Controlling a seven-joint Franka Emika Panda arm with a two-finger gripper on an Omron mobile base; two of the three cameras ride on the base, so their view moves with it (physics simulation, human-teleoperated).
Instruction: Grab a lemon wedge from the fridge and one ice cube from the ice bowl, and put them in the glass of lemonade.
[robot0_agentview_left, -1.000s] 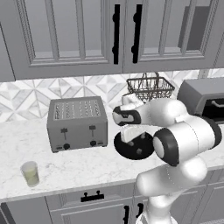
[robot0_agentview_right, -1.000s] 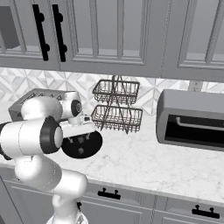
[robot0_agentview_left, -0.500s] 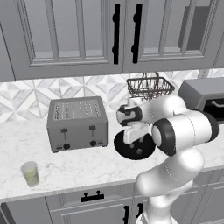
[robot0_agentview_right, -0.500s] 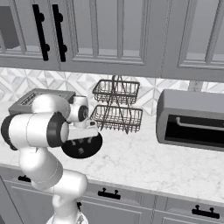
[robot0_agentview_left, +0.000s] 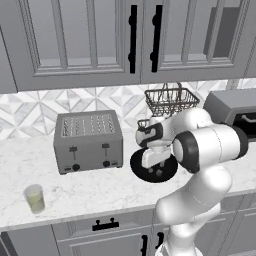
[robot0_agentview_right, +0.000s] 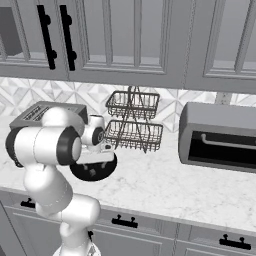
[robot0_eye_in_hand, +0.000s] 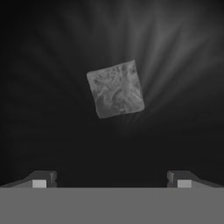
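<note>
With its jaws spread wide and nothing between them, the claw (robot0_eye_in_hand: 112, 178) hangs directly over the dark ice bowl (robot0_agentview_left: 153, 167), where a pale ice cube (robot0_eye_in_hand: 116, 89) lies on the bowl's floor, centred ahead of the fingertips (robot0_eye_in_hand: 43, 178) and apart from them. Around the bowl, the marble bench (robot0_agentview_left: 90, 187) carries a grey toaster (robot0_agentview_left: 88, 141), a two-tier wire basket (robot0_agentview_right: 133, 121) and a dark toaster oven (robot0_agentview_right: 218, 136). Off at the bench's front left corner, well apart from the arm, stands the glass of lemonade (robot0_agentview_left: 34, 198), with neither cube nor wedge visibly in it. Judging by this, the ice pickup is only being lined up; grasping and dropping the cube, and the whole lemon wedge errand, appear left to do.
</note>
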